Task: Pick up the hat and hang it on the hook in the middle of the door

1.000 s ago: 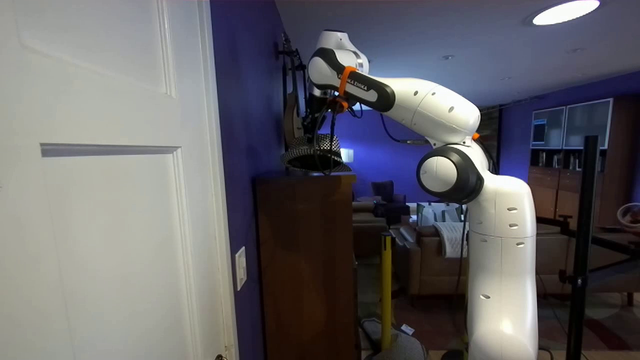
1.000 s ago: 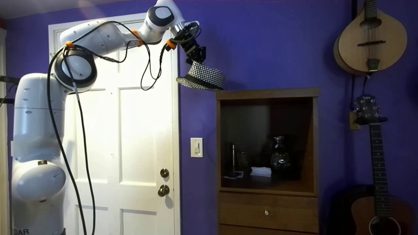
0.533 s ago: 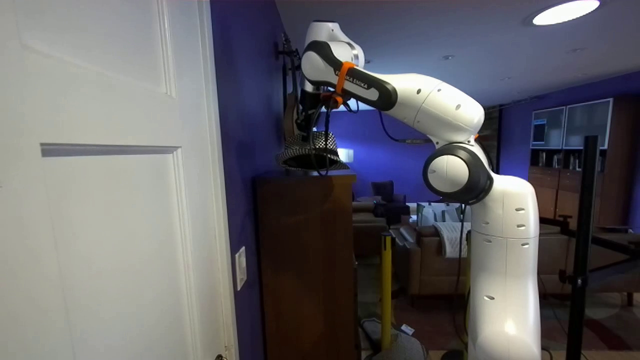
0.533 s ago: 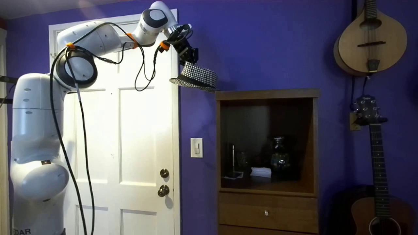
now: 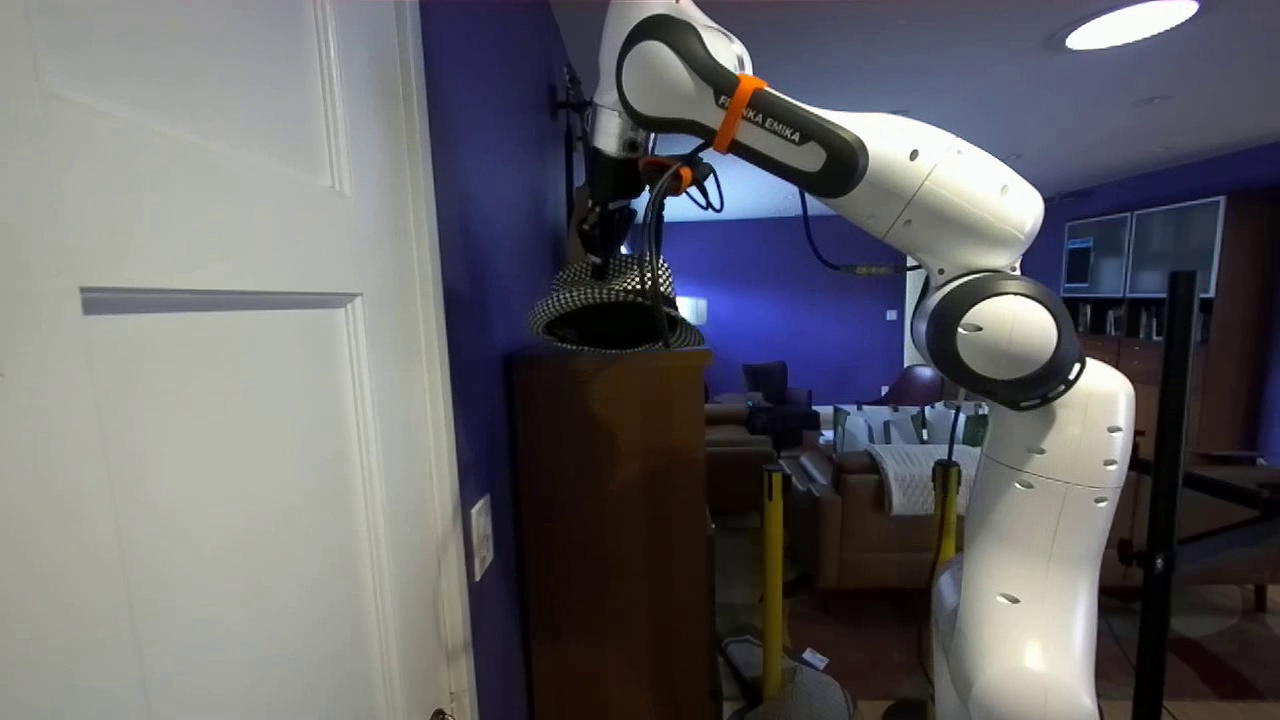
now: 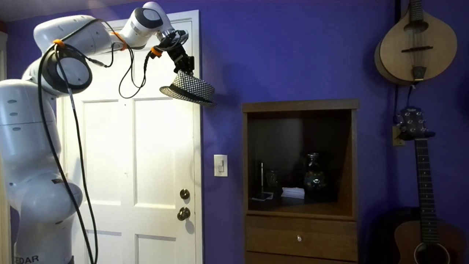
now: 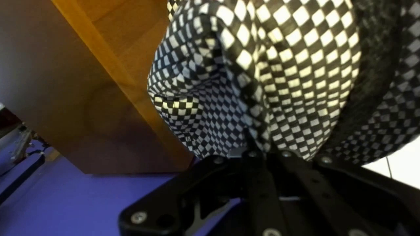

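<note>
Gripper (image 7: pixel 257 152): closed, its jaws pressed together on the hat (image 6: pixel 190 88), pinching a fold of the crown.
Hat: checked black and white with a dark band; hangs from the gripper, crown up and tilted, before the upper part of the door (image 6: pixel 157 157) and the purple wall (image 6: pixel 293 55) in an exterior view, apart from the cabinet (image 6: pixel 300 105).
Arm (image 5: pixel 1000 340): white, bent, with orange straps (image 5: pixel 738 112) around it; its wrist end stands above the hat.
Door: white, with recessed panels; a brass knob (image 6: pixel 183 213) sits near the edge toward the cabinet.
Light switch (image 6: pixel 220 165): on the wall, between door and cabinet.
Cabinet: brown wood; its compartment contains a vase (image 6: pixel 314 176) and a white object (image 6: pixel 293 193), above a drawer (image 6: pixel 285 234).
Guitar (image 6: pixel 425 190): on the far side of the cabinet from the door, below a round-bodied stringed instrument (image 6: pixel 416 47).
</note>
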You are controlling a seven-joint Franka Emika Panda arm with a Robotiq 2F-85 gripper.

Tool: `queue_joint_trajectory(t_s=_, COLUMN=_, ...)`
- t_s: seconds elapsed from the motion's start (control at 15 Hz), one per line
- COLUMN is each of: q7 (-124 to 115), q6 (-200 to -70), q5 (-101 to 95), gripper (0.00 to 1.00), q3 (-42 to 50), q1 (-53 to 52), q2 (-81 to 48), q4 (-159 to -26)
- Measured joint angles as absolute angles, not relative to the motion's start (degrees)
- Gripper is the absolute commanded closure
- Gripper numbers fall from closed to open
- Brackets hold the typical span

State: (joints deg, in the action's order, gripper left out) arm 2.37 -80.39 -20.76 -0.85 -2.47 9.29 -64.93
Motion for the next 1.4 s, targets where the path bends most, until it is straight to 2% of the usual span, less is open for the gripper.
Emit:
queue_joint_trajectory(t_s=0.67, q7=-22.93, q6=-88.03, q5=-16.14, gripper=0.99, q3=-6.0, q1=-4.8, q2=13.64, q4=-81.94)
queue_joint_trajectory(t_s=1.4, q7=-29.87, q6=-91.33, q5=-13.63, gripper=0.96, q3=-9.29, q1=-5.21, q2=13.55, q4=-87.57)
